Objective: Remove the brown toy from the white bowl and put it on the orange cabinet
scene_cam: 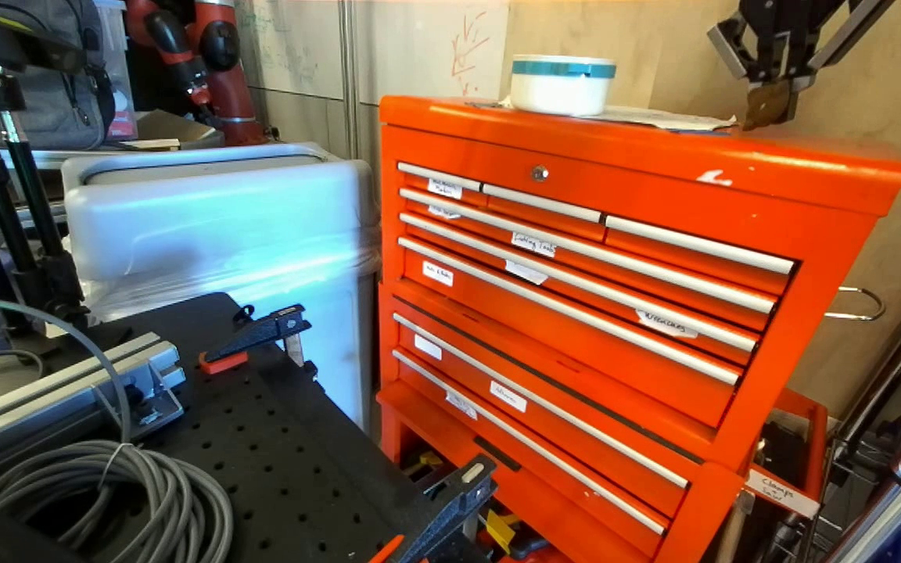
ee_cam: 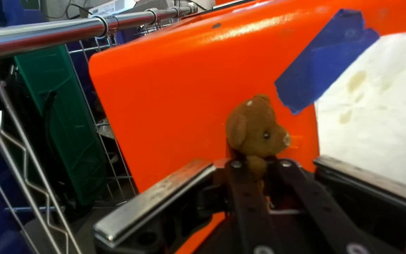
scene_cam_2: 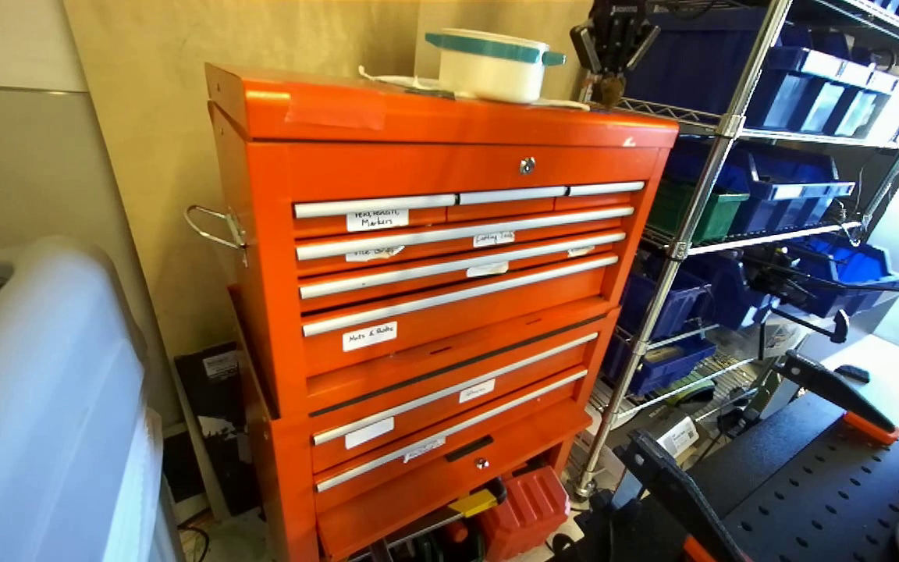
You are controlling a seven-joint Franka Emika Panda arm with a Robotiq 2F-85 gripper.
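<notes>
The brown toy, a small bear (ee_cam: 259,128), is between the fingers of my gripper (ee_cam: 261,164) in the wrist view, its head sticking out past the tips. The gripper is shut on it, low over the right end of the orange cabinet (scene_cam: 630,168). Both exterior views show the toy (scene_cam: 767,105) (scene_cam_2: 612,90) under the gripper (scene_cam: 780,78) (scene_cam_2: 612,70). I cannot tell whether the toy touches the cabinet top. The white bowl (scene_cam: 560,92) with a teal band stands upright on the cabinet, beside the gripper and apart from it; it shows in both exterior views.
White paper (ee_cam: 375,106) held by blue tape (ee_cam: 326,60) lies on the cabinet top. A wire shelf (scene_cam_2: 723,125) with blue bins stands close to the cabinet's end. A silvery-white box (scene_cam: 224,227) and a black perforated table (scene_cam: 286,438) with clamps stand nearby.
</notes>
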